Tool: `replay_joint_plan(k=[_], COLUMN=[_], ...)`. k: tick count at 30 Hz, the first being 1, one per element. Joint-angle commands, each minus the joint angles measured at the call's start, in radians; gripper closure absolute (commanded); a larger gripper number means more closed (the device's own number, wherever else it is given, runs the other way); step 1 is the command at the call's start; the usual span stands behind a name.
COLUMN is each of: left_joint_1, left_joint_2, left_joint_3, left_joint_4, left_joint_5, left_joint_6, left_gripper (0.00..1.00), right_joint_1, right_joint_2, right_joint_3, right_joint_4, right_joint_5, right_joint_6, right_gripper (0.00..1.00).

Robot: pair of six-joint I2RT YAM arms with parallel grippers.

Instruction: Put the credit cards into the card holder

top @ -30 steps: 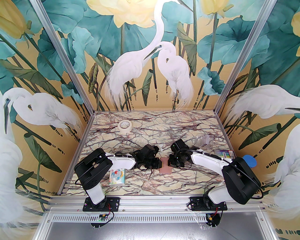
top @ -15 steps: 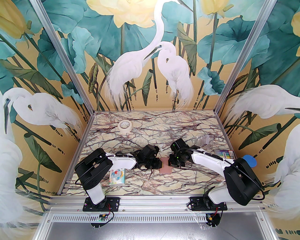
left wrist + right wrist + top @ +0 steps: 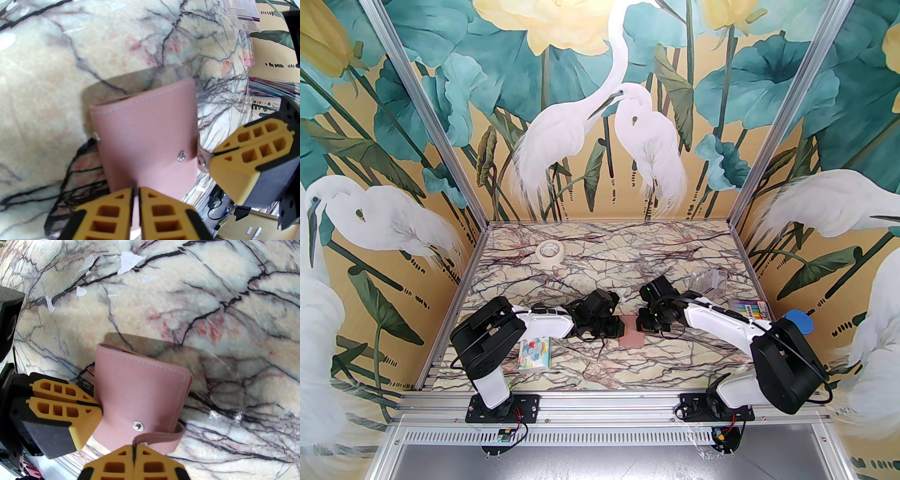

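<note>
The dusty-pink card holder (image 3: pixel 630 333) lies folded at the middle of the table, held between both grippers. My left gripper (image 3: pixel 618 326) is shut on its left edge; in the left wrist view the yellow fingertips (image 3: pixel 135 194) pinch the pink cover (image 3: pixel 145 131). My right gripper (image 3: pixel 641 324) is shut on the unsnapped strap tab (image 3: pixel 161 436), and its fingertips (image 3: pixel 134 448) meet just below the round snap stud (image 3: pixel 138 426). The other arm's fingers (image 3: pixel 63 404) press the card holder (image 3: pixel 140 390) from the left. I cannot make out the credit cards.
A roll of tape (image 3: pixel 549 253) sits at the back left. A cartoon-printed tissue pack (image 3: pixel 536 355) lies by the left arm. At the right are a clear plastic box (image 3: pixel 708 281), a colourful striped pack (image 3: pixel 751 309) and a blue disc (image 3: pixel 799 322).
Both grippers keep their hold on the card holder. The right arm's elbow has drifted slightly to the right; the holder has barely moved.
</note>
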Motion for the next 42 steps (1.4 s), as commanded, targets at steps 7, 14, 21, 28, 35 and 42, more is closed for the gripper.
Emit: replay_joint_plan(k=[7,14,21,28,35,42], left_joint_1=[-0.012,-0.012,-0.012,-0.012,-0.012,-0.012], left_joint_2=[0.05,0.05,0.051,0.055,0.057,0.056], left_joint_3=[-0.005,-0.007,-0.008,-0.008,-0.007,-0.007], left_joint_4=[-0.056,-0.05,-0.048,-0.047,-0.046,-0.046], left_joint_5=[-0.056,-0.055,-0.054,-0.054,-0.053,-0.053], left_joint_6=[0.019,0.016,0.014,0.014,0.014,0.013], left_gripper=[0.87,0.87,0.87,0.87,0.87,0.87], right_joint_1=[-0.003,-0.003,-0.003,-0.003,-0.003,-0.001], right_joint_2=[0.035,0.049,0.057,0.072,0.094,0.107], right_joint_3=[-0.01,-0.015,-0.018,-0.018,-0.016,-0.021], right_joint_4=[0.069,0.071,0.07,0.072,0.061,0.07], right_joint_5=[-0.027,-0.027,-0.029,-0.027,-0.026,-0.031], right_joint_6=[-0.015,-0.01,-0.01,-0.007,-0.003,0.003], right_gripper=[1.0,1.0,1.0,1.0,1.0,1.0])
